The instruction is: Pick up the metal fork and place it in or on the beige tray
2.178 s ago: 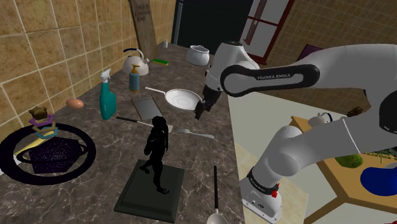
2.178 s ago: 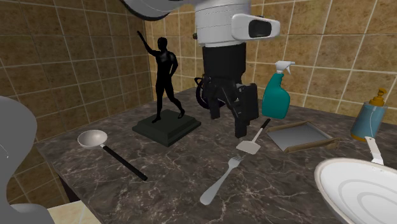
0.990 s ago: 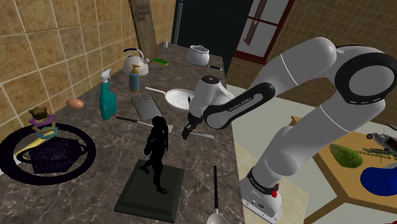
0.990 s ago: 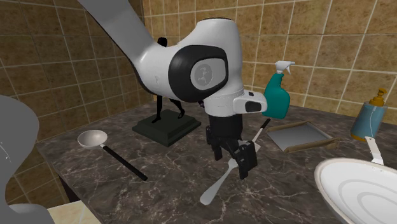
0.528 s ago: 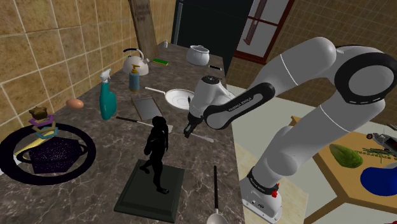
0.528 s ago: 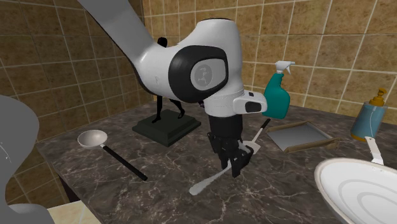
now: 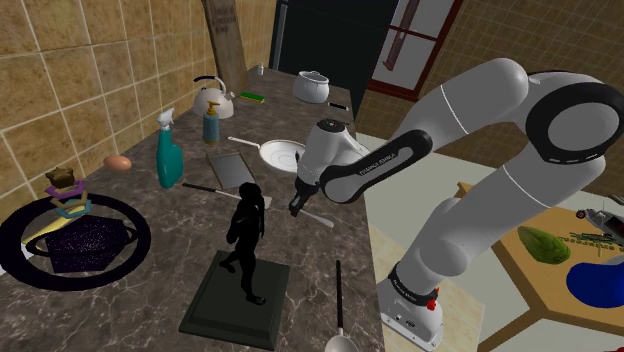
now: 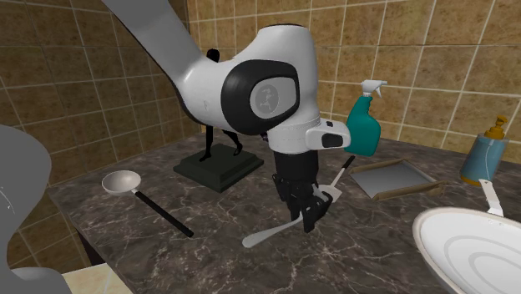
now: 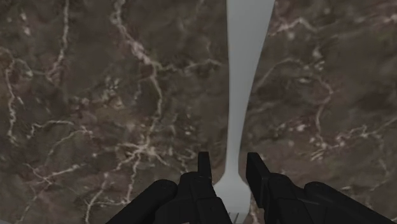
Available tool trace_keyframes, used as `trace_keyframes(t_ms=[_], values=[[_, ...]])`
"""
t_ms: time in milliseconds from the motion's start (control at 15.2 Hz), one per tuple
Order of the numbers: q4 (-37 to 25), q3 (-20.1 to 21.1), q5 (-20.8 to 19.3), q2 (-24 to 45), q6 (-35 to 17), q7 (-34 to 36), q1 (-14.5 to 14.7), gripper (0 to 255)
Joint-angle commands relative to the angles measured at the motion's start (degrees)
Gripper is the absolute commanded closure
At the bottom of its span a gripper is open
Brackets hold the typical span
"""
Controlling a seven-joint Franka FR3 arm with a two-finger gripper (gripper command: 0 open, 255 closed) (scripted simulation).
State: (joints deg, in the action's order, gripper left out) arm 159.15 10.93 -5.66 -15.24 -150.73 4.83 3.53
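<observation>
Our pincer (image 8: 308,222) clasps the fork (image 8: 269,234) by its neck, the handle reaching out past the fingertips over the marbled surface (image 8: 167,250). We see the tray (image 8: 392,178) near the pincer, apart from it.

- Black statue (image 7: 247,240) on plinth (image 7: 225,305): upright near gripper (image 7: 295,208), at its 8 o'clock in shoulder view.
- Flat spatula (image 7: 210,190): at 9 o'clock, before tray (image 7: 231,168) at 10 o'clock.
- Bare countertop (image 7: 310,255): open at 6 o'clock, down to ladle (image 7: 339,300).
- Clasped fork (image 7: 322,219): handle juts from gripper toward 4 o'clock.
</observation>
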Motion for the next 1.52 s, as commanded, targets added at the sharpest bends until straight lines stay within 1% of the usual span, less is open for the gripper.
trace_keyframes(t_ms=[0,594,1452], values=[[-0.2,-0.1,0.4,-0.8,1.0,-0.3,0.2,255],[-2.8,-1.3,2.6,-7.4,10.1,-2.6,1.6,255],[-8.5,-2.4,3.9,-14.0,22.3,-4.4,2.4,255]])
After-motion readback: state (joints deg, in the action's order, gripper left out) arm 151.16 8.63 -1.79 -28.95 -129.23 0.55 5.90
